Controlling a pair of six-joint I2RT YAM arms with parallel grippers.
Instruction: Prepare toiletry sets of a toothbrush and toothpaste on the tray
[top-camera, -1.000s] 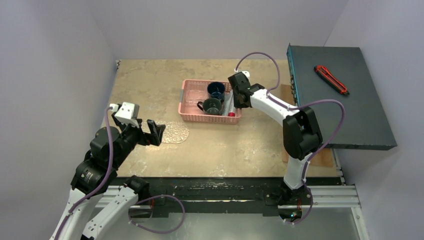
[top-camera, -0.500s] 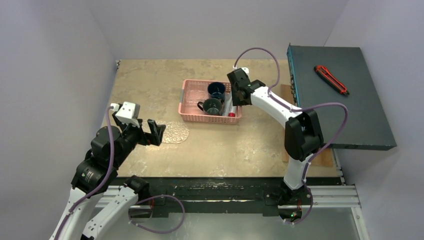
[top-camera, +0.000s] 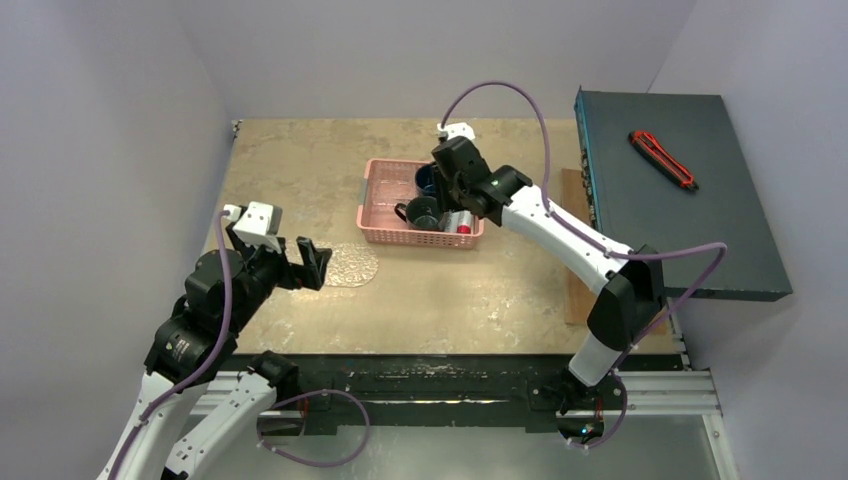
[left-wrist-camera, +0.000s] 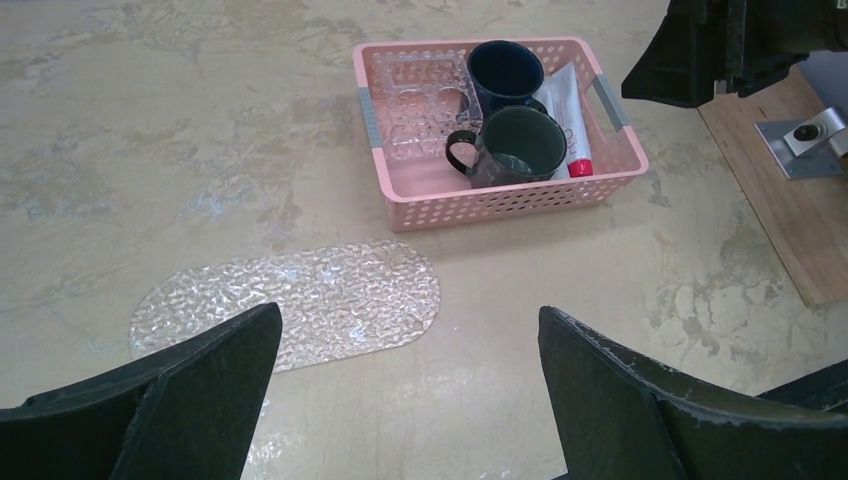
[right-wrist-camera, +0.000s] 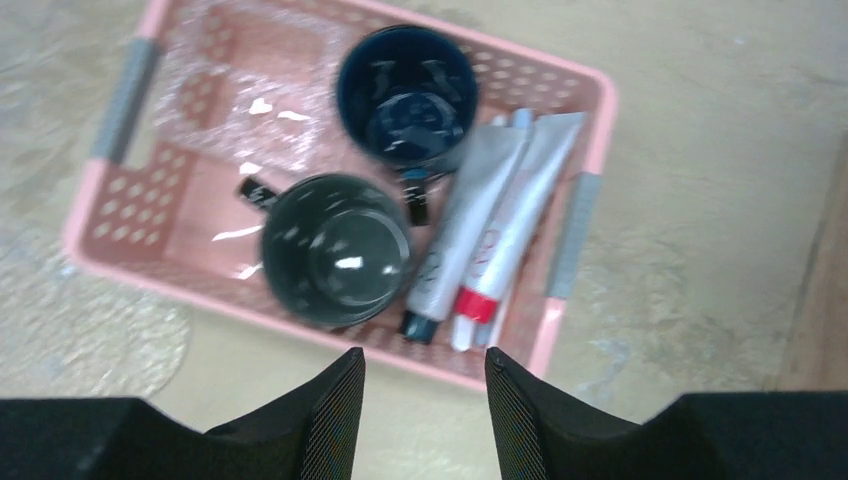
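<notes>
The see-through glittery tray (top-camera: 350, 265) lies flat on the table left of the pink basket (top-camera: 372, 215); it also shows in the left wrist view (left-wrist-camera: 290, 300). In the basket's right end lie a silver tube with a dark cap (right-wrist-camera: 465, 230) and a white tube with a red cap (right-wrist-camera: 515, 230), with a thin pale brush (right-wrist-camera: 518, 118) partly showing between them. My right gripper (right-wrist-camera: 425, 365) hovers open and empty above the basket's near edge (top-camera: 458, 200). My left gripper (left-wrist-camera: 410, 330) is open and empty just near of the tray (top-camera: 308, 265).
Two dark mugs (right-wrist-camera: 405, 95) (right-wrist-camera: 335, 250) and a second see-through piece (right-wrist-camera: 240, 90) sit in the basket. A dark box (top-camera: 690, 220) with a red utility knife (top-camera: 662, 160) stands at the right, over a wooden board (left-wrist-camera: 790, 200). Walls enclose the table.
My right arm has stretched left, bringing its gripper from the basket's right end to above the tubes and mugs. My left arm has barely moved.
</notes>
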